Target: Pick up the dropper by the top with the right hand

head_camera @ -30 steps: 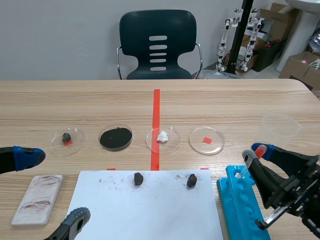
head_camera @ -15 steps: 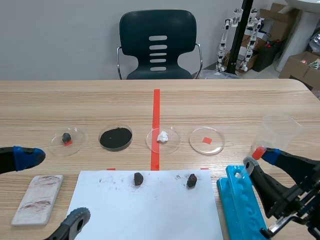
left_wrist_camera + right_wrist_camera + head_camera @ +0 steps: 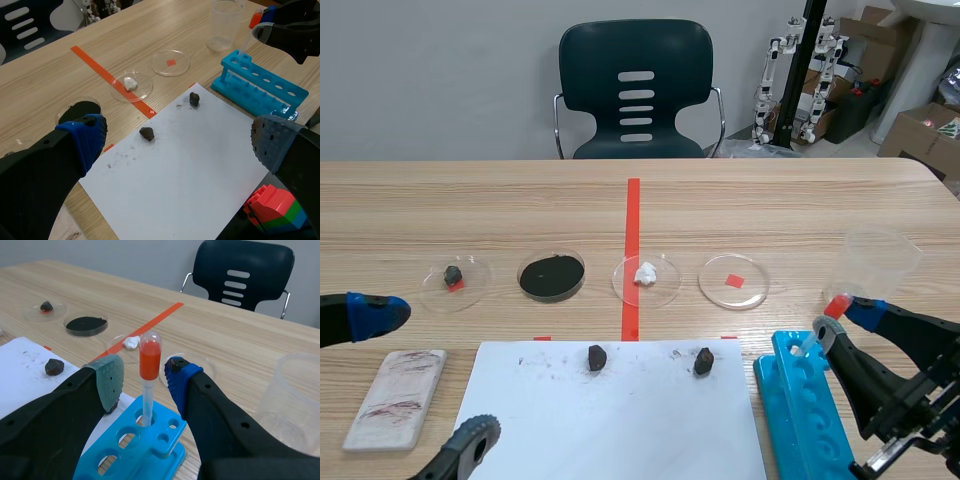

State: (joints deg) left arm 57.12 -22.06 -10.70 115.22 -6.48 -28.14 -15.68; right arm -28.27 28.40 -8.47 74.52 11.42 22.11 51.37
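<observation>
The dropper (image 3: 149, 371) has a clear stem and a red bulb (image 3: 836, 305). It stands upright in a hole at the far end of the blue rack (image 3: 802, 405). My right gripper (image 3: 144, 377) is open, and the bulb sits between its pads (image 3: 109, 380) without touching either. In the scene view the right gripper (image 3: 842, 320) is at the lower right, level with the bulb. My left gripper (image 3: 177, 145) is open over the white paper (image 3: 190, 165) with nothing in it. In the scene view the left gripper (image 3: 420, 378) is at the lower left.
A clear plastic beaker (image 3: 880, 262) stands just beyond the rack (image 3: 135, 450). Several petri dishes (image 3: 732, 281) line the table's middle. Two dark lumps (image 3: 597, 357) lie on the paper. A stained white tile (image 3: 395, 397) lies at the left. Toy bricks (image 3: 274, 212) sit near the left gripper.
My right gripper has sunk slightly and drifted back toward the robot, still straddling the bulb. The dropper and the left arm have not moved.
</observation>
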